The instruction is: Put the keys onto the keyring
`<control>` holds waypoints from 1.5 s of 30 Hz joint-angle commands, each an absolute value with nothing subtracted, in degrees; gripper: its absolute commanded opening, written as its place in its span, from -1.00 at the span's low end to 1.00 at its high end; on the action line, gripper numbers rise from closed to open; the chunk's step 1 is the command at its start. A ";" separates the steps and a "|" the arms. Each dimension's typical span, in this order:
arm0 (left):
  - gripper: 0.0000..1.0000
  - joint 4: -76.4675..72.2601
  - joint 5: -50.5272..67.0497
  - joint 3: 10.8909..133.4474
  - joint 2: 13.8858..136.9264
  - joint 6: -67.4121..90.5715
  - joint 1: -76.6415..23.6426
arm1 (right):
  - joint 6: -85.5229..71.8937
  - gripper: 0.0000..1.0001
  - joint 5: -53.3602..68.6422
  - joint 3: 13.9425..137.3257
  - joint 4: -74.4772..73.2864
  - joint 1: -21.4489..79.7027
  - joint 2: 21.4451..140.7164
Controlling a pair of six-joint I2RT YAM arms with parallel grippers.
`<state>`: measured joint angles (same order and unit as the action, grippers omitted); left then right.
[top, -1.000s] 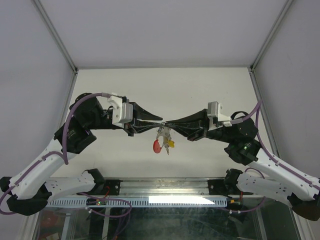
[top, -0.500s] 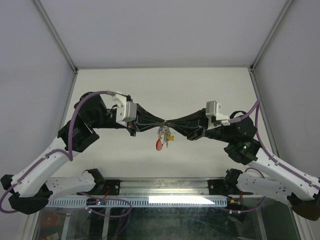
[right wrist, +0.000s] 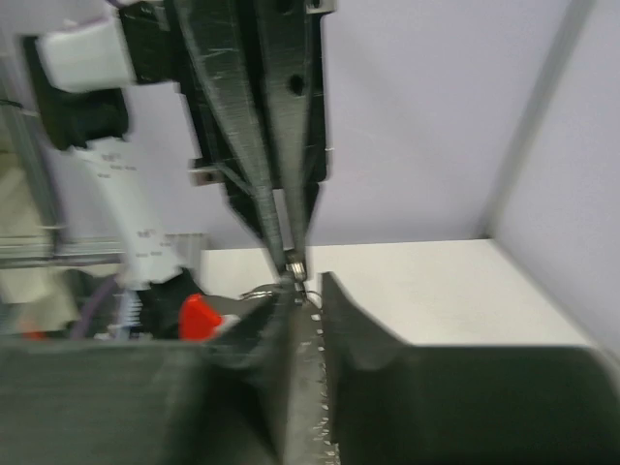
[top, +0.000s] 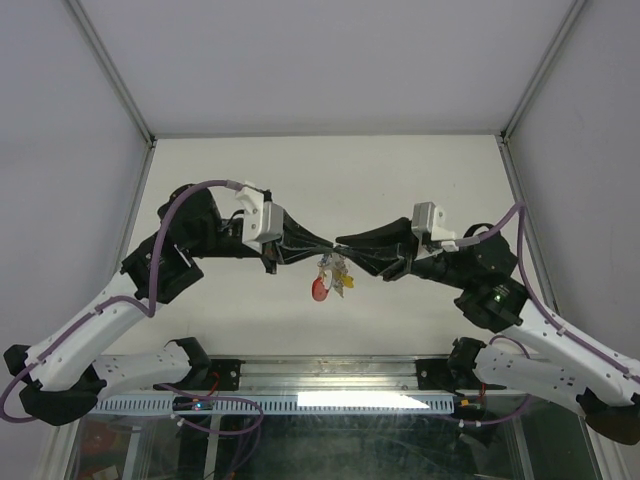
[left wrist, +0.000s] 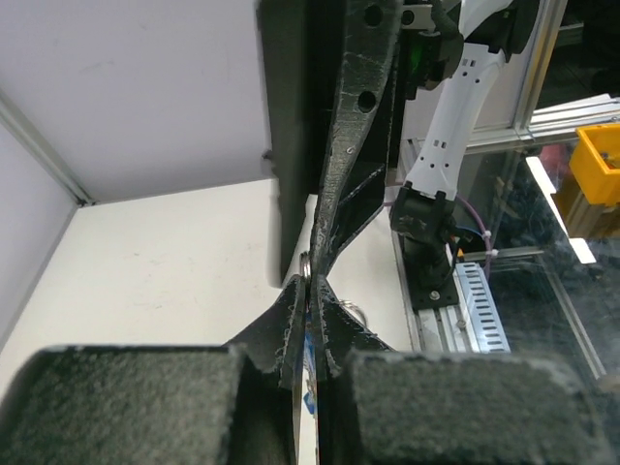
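keys, red and yellow heads, bunched, dangling mid-air under thin silvery keyring.

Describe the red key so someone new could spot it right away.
Find the middle of the table, where the left gripper and right gripper meet tip to tip. A small bunch of keys hangs just under that point. The red key is the lowest one, toward the left gripper's side, its round red head beside a yellow key.

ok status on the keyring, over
Left gripper shut on keyring, held in the air. Right gripper opening, tip to tip with it. Red key and yellow key hang below. Nothing in the way.
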<state>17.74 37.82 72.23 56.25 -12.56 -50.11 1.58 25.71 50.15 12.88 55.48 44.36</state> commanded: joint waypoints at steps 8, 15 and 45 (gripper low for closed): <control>-1.00 18.99 28.54 72.60 60.60 -11.85 -50.37 | 7.02 0.21 10.14 54.82 1.99 55.90 38.67; -1.00 18.98 23.05 72.42 64.05 -10.46 -50.39 | 4.66 0.27 -3.90 55.89 -5.14 55.90 39.27; -1.00 9.68 23.92 71.70 86.58 4.23 -34.26 | -30.81 0.53 6.51 56.68 -26.67 19.95 51.45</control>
